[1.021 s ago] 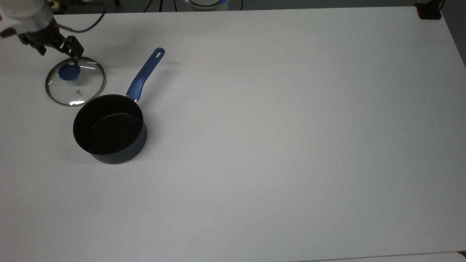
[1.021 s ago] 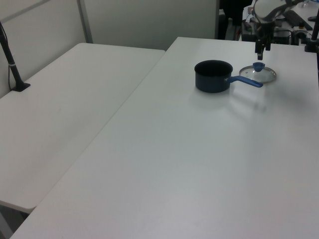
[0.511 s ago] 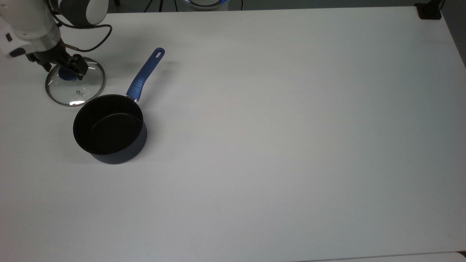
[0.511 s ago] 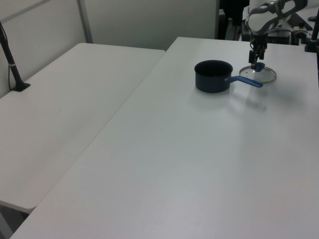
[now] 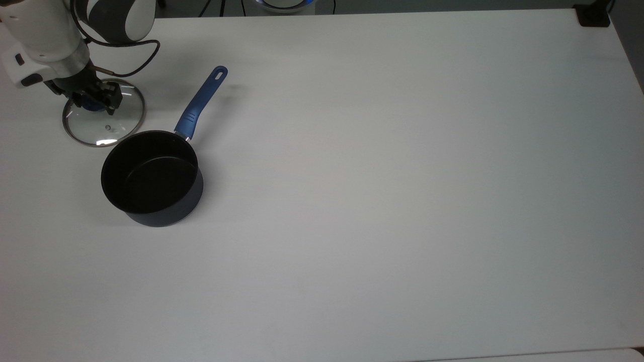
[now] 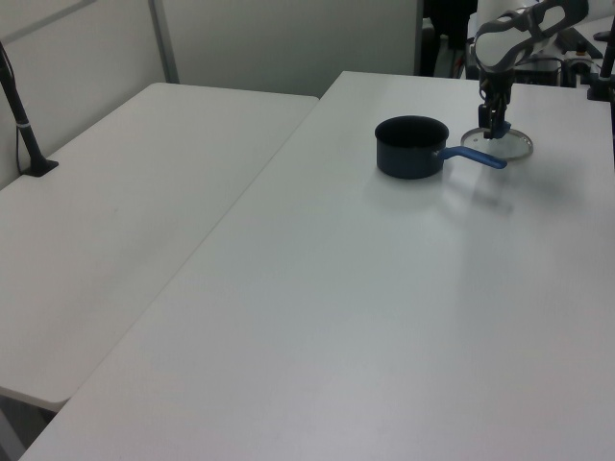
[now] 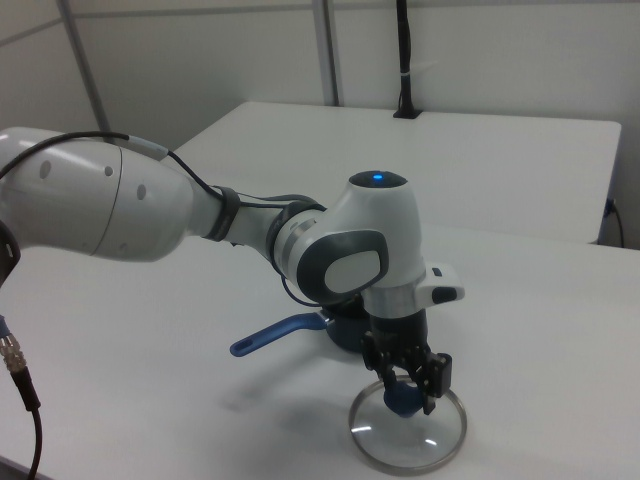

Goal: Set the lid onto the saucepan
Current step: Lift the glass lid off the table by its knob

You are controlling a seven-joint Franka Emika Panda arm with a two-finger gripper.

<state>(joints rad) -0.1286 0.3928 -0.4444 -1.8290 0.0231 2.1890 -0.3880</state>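
The lid (image 5: 118, 120), clear glass with a metal rim, lies flat on the white table at the top view's upper left. Its blue knob (image 7: 404, 402) sits between the fingers of my gripper (image 5: 93, 101), which stands open, lowered around the knob with a finger on each side. The saucepan (image 5: 150, 177), dark navy with a black inside, stands upright just right of and below the lid in the top view. Its blue handle (image 5: 202, 101) points up and to the right. In the left view the gripper (image 6: 494, 129) hangs over the lid (image 6: 511, 146), beside the saucepan (image 6: 411, 146).
The white table (image 5: 402, 201) stretches wide and bare to the top view's right. A black cable (image 5: 132, 65) loops from the arm near the lid. A second white table (image 6: 115, 192) adjoins on the left view's left, with a black post (image 6: 24, 125).
The gripper has come down from just above the lid's far edge onto the knob, with its fingers now on both sides of it. Lid and saucepan have not moved.
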